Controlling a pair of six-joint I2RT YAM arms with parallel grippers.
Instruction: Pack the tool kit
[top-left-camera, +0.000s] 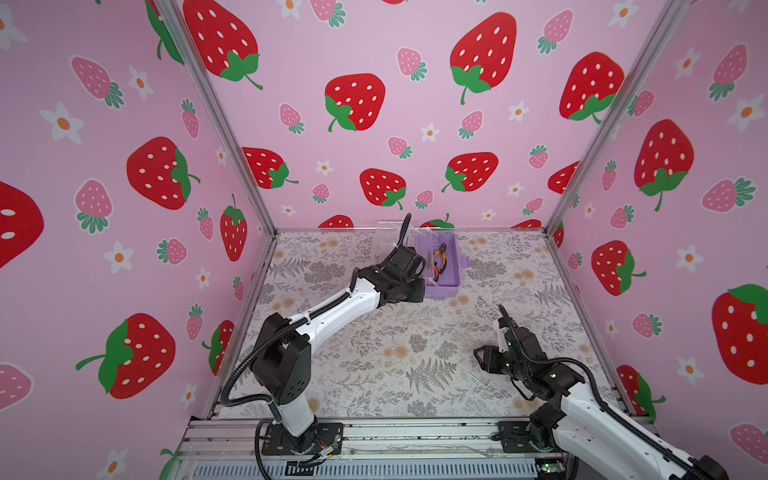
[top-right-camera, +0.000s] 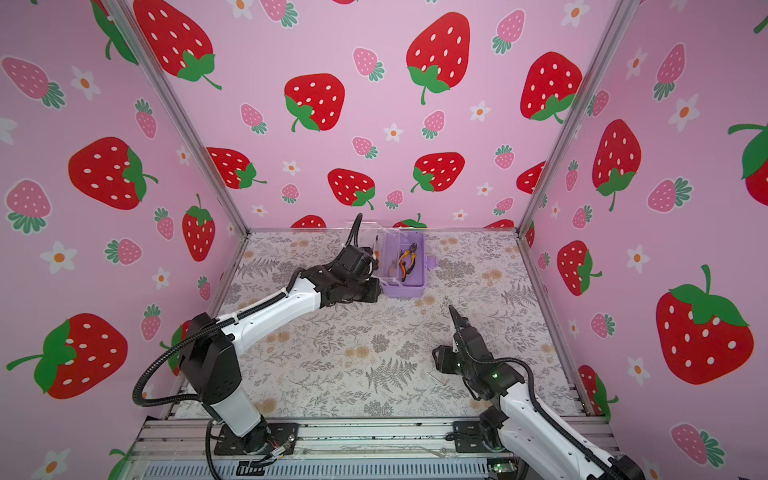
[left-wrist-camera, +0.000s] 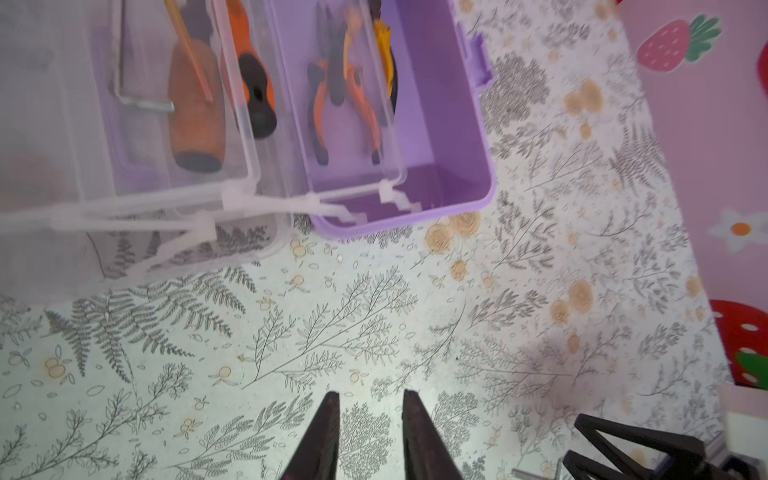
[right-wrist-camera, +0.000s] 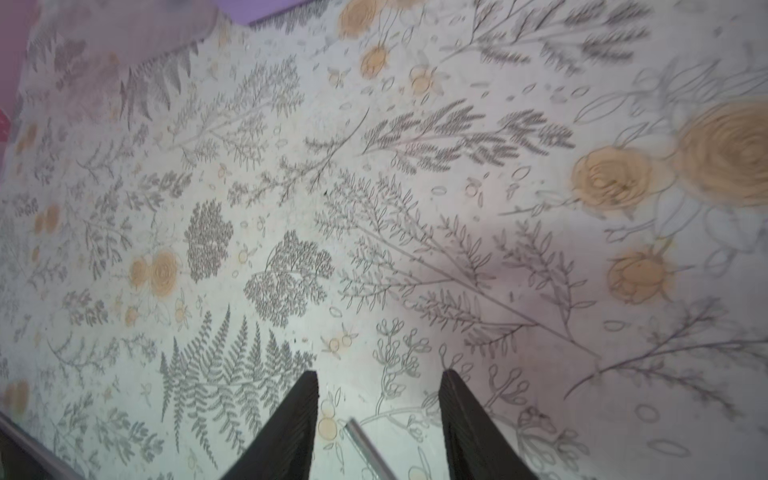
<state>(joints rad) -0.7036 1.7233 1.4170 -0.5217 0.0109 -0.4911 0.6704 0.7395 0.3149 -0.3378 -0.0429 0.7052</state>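
Near the tabletop's front edge, right gripper (right-wrist-camera: 380, 374), jaws apart, stands over a loose metal bit (right-wrist-camera: 365, 444), possibly a hex key, for pickup. By the far edge, left gripper (left-wrist-camera: 370, 395), parted and empty, waits just beside the open tool kit (top-left-camera: 442, 291), left unlidded to receive it.

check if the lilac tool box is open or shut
Open: the clear lid is swung aside, off the lilac tool box, and the pliers lie uncovered inside it.

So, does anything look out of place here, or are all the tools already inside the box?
One piece is out: a small metal bit lies loose on the mat, far from the open lilac box, just beside the right gripper. The pliers and screwdrivers are inside.
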